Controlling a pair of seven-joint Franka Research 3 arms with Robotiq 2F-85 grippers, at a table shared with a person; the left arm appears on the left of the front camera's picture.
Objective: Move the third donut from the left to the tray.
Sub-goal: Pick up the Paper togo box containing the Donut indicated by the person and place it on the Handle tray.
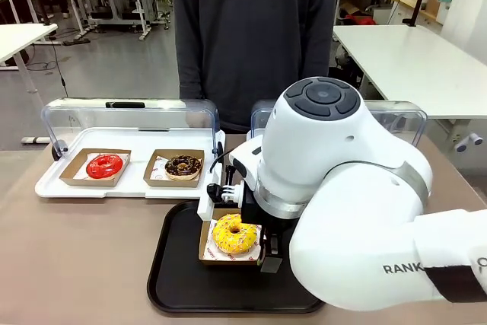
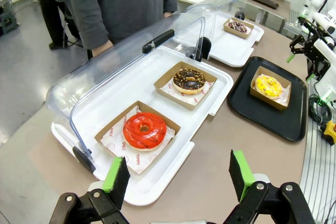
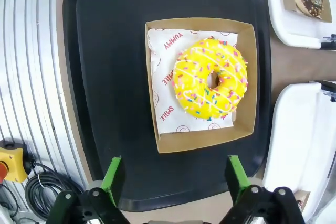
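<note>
The third donut (image 3: 211, 78), yellow-iced with coloured sprinkles, sits in its brown cardboard holder (image 3: 247, 129) on a printed paper liner. The holder rests flat on the tray (image 3: 115, 51), the black square one with a low rim, towards the side nearer the white trays. In the front view the donut (image 1: 233, 234) lies just left of the right arm's wrist, and the tray (image 1: 179, 279) lies on the brown worktop (image 1: 76, 256).

The right hand (image 3: 173, 177) hangs above the tray with its green-padded fingers (image 3: 112, 174) spread wide, holding nothing and clear of the holder. The left hand (image 2: 178, 174) is also wide open and empty, above the worktop beside a white tray (image 2: 157, 187).

That white tray, its clear lid raised, carries a red-iced donut (image 1: 104, 165) and a chocolate-iced donut (image 1: 183, 165), each in its own cardboard holder. A second white tray (image 2: 231, 51) farther along holds what seems to be another chocolate donut (image 2: 238, 26), though it is small in the picture. A person in a dark grey top (image 1: 251, 28) stands at the far side.
</note>
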